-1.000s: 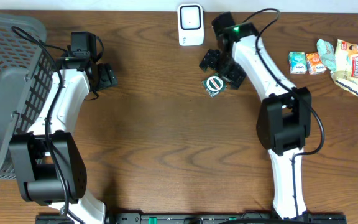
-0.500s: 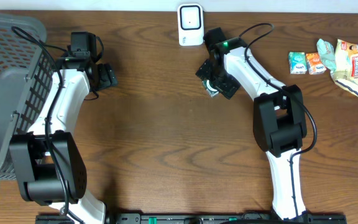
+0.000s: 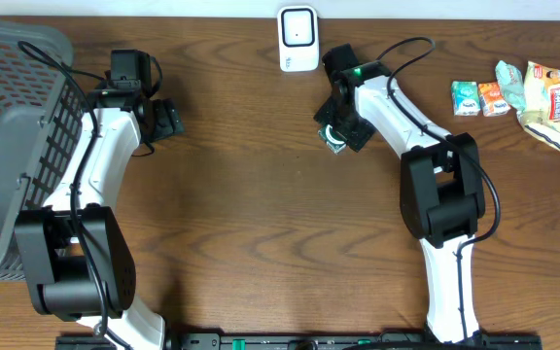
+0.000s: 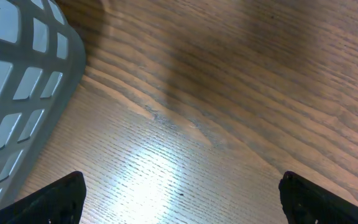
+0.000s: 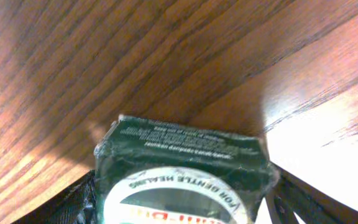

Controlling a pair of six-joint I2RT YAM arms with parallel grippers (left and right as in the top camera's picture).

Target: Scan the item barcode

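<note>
Grey mesh basket (image 3: pixel 8 146), far left, overhanging the counter (image 3: pixel 261 214) edge; nothing visible inside it from above. Left end effector (image 3: pixel 168 119), just right of the basket: jaws spread to their widest, nothing between them, only bare wood and the basket's side showing in the left wrist view. White scanner (image 3: pixel 298 39), at the far edge of the counter near centre, face up, nothing presented to it. Right end effector (image 3: pixel 343 126), just in front of the scanner and slightly right, set down over the item. Dark green packet (image 5: pixel 182 168) with a round white label, the item to be scanned: lying flat on the counter between the right fingers (image 5: pixel 82 202), which flank it closely on both sides; whether they already press on it cannot be told. Small snack packets (image 3: pixel 479 97) and a larger cream bag (image 3: pixel 547 102), far right, well apart from the work. Progress: early. The pick-up is in hand, not confirmed; lifting, turning the barcode to the scanner and the scan itself are all outstanding. Change from a second ago: the right end effector then stood off to the packet's right with jaws wide and the label in plain view; it has since come over the packet and drawn its jaws in. Left arm, basket and scanner unchanged.
</note>
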